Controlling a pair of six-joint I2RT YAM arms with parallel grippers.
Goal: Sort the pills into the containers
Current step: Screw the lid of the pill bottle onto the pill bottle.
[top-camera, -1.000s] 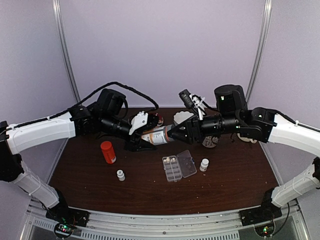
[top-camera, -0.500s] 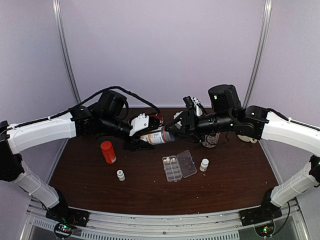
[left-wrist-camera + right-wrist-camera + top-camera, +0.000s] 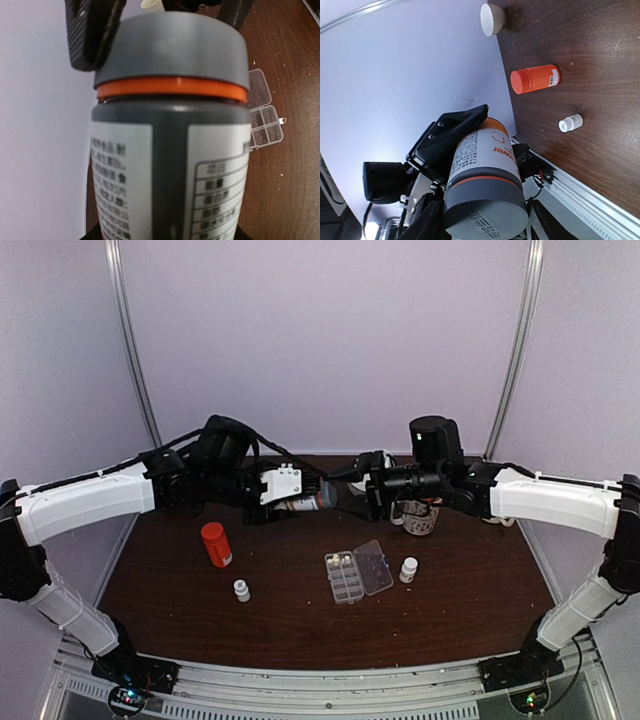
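Observation:
The clear pill box (image 3: 357,573) lies open on the dark table, lid to the right; it also shows in the left wrist view (image 3: 264,117). White pills show in its back compartments. My left gripper (image 3: 288,500) is shut on the body of the grey-capped bottle with an orange label (image 3: 308,502), holding it sideways above the table's back. My right gripper (image 3: 347,498) faces it, its jaws closed on either side of the grey cap (image 3: 487,210). In the left wrist view the bottle (image 3: 170,165) fills the frame, and the right gripper's black fingers (image 3: 92,30) flank the cap.
An orange-red bottle (image 3: 215,544) stands at the left. One small white bottle (image 3: 241,590) stands near it, another (image 3: 408,569) right of the pill box. A mug (image 3: 421,518) stands under the right arm. A white bowl (image 3: 492,19) lies at the table's back.
The left arm has shifted the bottle and turned it at the wrist. The right gripper has moved left, turned at the wrist and come round the cap.

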